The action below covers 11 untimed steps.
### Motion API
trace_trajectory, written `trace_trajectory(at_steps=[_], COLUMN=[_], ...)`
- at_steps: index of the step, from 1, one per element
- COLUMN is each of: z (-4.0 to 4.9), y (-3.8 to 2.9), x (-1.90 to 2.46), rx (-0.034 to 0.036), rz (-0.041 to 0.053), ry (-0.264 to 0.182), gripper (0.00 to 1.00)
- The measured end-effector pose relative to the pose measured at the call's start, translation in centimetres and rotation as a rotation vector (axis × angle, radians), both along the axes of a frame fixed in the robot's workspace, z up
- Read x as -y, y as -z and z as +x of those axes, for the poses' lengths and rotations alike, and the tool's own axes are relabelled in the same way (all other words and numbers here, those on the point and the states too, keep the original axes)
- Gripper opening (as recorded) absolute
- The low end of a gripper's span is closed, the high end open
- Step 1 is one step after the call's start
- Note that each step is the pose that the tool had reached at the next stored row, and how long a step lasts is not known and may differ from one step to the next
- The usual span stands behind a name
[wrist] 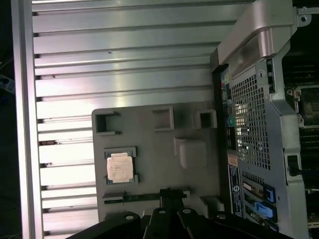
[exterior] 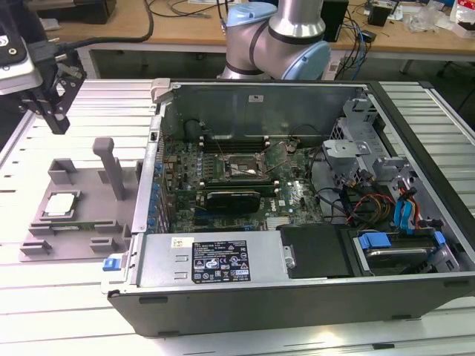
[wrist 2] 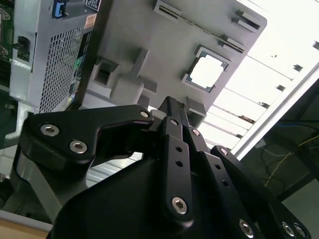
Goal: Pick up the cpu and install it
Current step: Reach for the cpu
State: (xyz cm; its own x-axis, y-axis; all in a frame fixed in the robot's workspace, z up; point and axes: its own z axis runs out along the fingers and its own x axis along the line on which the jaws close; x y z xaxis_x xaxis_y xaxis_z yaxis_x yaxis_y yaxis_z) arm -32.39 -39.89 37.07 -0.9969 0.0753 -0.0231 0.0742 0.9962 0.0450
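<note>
Nearest, the open computer case [exterior: 297, 297] lay on the counter [exterior: 44, 311], its socket frame [exterior: 245, 167] at three o'clock of the cpu. We found the cpu [exterior: 61, 204] seated flat in the grey holder's [exterior: 93, 208] recess, outside the case. Beyond, at its twelve o'clock, the tool [exterior: 58, 124] hung clenched on nothing, well apart.
</note>
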Motion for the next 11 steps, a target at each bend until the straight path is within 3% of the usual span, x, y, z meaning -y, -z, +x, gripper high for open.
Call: trace_trajectory(at_steps=[6, 9, 11], z=[-1.14, -2.17, -2.38], y=[1.31, 2.36, 2.88], x=[0.00, 0.00, 0.01], rx=[0.0004, 0.0002, -0.0015], rz=[0.0002, 0.0002, 0.0002], ry=[0.000, 0.000, 0.000], gripper=[0.11, 0.11, 0.11])
